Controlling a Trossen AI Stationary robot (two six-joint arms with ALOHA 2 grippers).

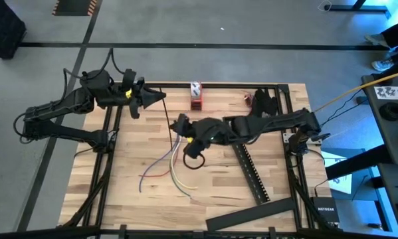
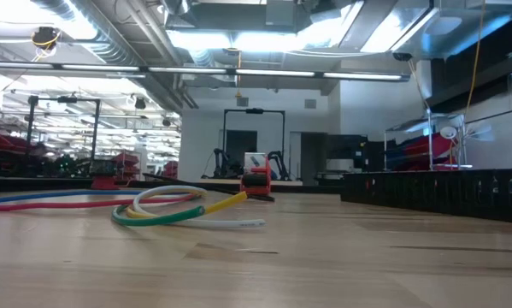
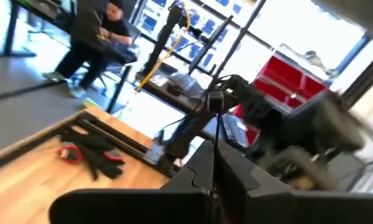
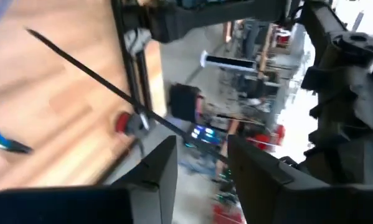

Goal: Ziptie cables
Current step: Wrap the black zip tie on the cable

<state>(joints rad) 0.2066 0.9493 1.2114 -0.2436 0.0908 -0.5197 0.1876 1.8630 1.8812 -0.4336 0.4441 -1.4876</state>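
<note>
Near the middle of the tabletop (image 1: 139, 133), toward its front edge in the high view, lying loose and untied: the cables (image 1: 174, 162), fanning out in blue, red, purple, white and yellow-green strands. Lying clear of both grippers, touched by neither.

Hovering over the far left corner: the left gripper (image 1: 149, 96), pointing toward the centre. Pinching a thin black strip (image 1: 168, 116), with the strip running from the fingertips toward the right gripper (image 1: 181, 123). Confirming this in the left wrist view: fingers (image 3: 195, 177) pressed together on the strip (image 3: 215, 134), which is standing up straight from between them.

Reaching in from the right side and hanging just behind the cables: the right gripper. Showing only in the right wrist view: fingers (image 4: 158, 168) spread apart, with the strip (image 4: 93, 78) crossing diagonally and passing into the gap without being clamped.

Appearing in the low view but with no gripper in sight: the cables (image 2: 161, 205) resting flat on the tabletop (image 2: 324, 257), with a red and white object (image 2: 256, 181) behind them. Sitting at the far edge in the high view: the same object (image 1: 196, 96), with a black glove (image 1: 258, 99) to its right. Lying on the right half: a black slotted bar (image 1: 252, 172).

Showing in the left wrist view and at the right edge of the high view: a person (image 3: 105, 37) beyond the tabletop.
</note>
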